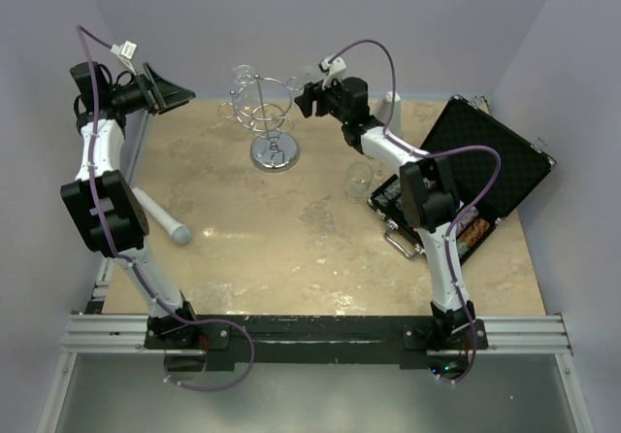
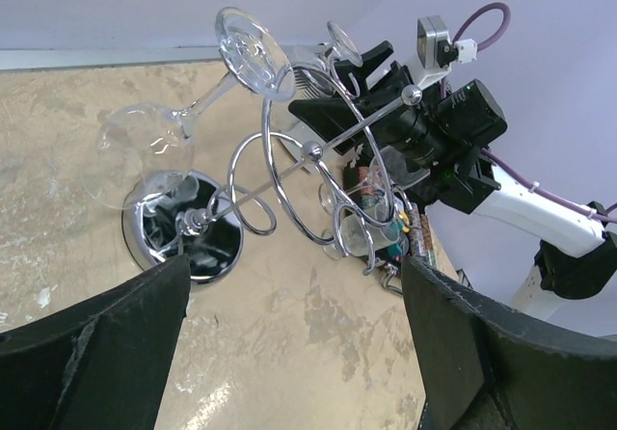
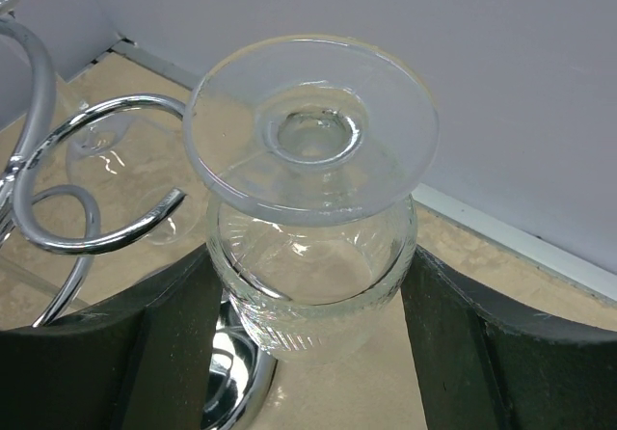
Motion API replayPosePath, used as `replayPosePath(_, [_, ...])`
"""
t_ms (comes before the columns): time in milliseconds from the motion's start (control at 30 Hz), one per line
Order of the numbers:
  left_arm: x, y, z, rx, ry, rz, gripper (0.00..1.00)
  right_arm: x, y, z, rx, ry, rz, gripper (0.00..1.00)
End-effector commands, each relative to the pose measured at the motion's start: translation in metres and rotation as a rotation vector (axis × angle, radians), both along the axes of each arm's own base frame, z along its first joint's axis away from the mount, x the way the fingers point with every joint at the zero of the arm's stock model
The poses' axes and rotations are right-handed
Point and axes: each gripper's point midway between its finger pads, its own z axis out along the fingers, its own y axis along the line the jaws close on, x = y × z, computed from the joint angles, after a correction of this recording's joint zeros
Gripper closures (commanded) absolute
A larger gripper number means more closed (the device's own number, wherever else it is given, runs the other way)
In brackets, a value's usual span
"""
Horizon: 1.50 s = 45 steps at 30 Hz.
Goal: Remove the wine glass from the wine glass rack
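The chrome wine glass rack (image 1: 275,122) stands at the back middle of the table on its round disc base (image 1: 275,154). My right gripper (image 3: 308,256) is shut on the bowl of an upside-down wine glass (image 3: 313,256), with a finger against each side. The glass's foot (image 3: 313,126) is on top, just right of a curled rack arm (image 3: 87,179). In the top view the right gripper (image 1: 309,100) is at the rack's right side. Another wine glass (image 2: 145,150) hangs from the rack's far left side. My left gripper (image 1: 175,93) is open and empty, left of the rack.
A stemless clear glass (image 1: 360,179) stands on the table right of the rack. An open black case (image 1: 480,176) with small items lies at the right. A white and grey stick-shaped object (image 1: 160,217) lies at the left. Walls close in behind and on both sides.
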Motion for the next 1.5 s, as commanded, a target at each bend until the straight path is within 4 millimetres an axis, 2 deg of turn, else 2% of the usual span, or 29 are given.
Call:
replayPosePath(0, [-0.012,-0.008,0.029,0.042,-0.089,-0.022,0.06,0.007,-0.015,0.094,0.101,-0.159,-0.117,1.0])
replayPosePath(200, [-0.006,-0.002,0.034,0.121,-0.13,0.035,0.06,0.003,-0.037,0.127,0.159,-0.16,-0.231,1.0])
replayPosePath(400, [0.003,0.01,0.048,0.294,-0.221,0.13,0.06,-0.012,-0.05,0.167,0.202,-0.179,-0.254,1.0])
replayPosePath(533, [-0.001,0.021,0.068,0.436,-0.347,0.206,0.06,-0.026,-0.074,0.188,0.233,-0.166,-0.256,1.0])
replayPosePath(667, [-0.021,0.015,0.1,0.653,-0.608,0.274,0.07,-0.044,-0.091,0.201,0.306,-0.105,-0.137,1.0])
replayPosePath(767, [-0.037,-0.011,0.106,0.813,-0.769,0.258,0.06,-0.061,-0.098,0.207,0.359,-0.057,-0.041,1.0])
replayPosePath(800, [-0.042,-0.021,0.098,0.87,-0.803,0.235,0.05,-0.07,-0.096,0.209,0.365,-0.042,0.01,1.0])
replayPosePath(867, [-0.055,-0.044,0.1,0.949,-0.899,0.211,0.05,-0.089,-0.09,0.212,0.374,-0.027,0.095,1.0])
replayPosePath(1000, [-0.077,-0.078,0.105,1.022,-1.074,0.201,0.0,-0.131,-0.073,0.216,0.361,-0.009,0.294,1.0])
replayPosePath(1133, [-0.094,-0.106,0.112,1.011,-1.188,0.2,0.0,-0.157,-0.061,0.206,0.296,0.064,0.443,1.0])
replayPosePath(1267, [-0.121,-0.133,0.107,0.954,-1.234,0.147,0.0,-0.156,-0.067,0.201,0.195,0.086,0.409,1.0])
replayPosePath(1300, [-0.132,-0.141,0.104,0.933,-1.249,0.151,0.0,-0.15,-0.073,0.195,0.153,0.091,0.355,1.0])
replayPosePath(1400, [-0.148,-0.158,0.096,0.898,-1.258,0.17,0.06,-0.142,-0.081,0.189,0.091,0.102,0.266,1.0])
replayPosePath(1467, [-0.157,-0.169,0.092,0.879,-1.257,0.169,0.1,-0.147,-0.08,0.193,0.073,0.088,0.281,1.0])
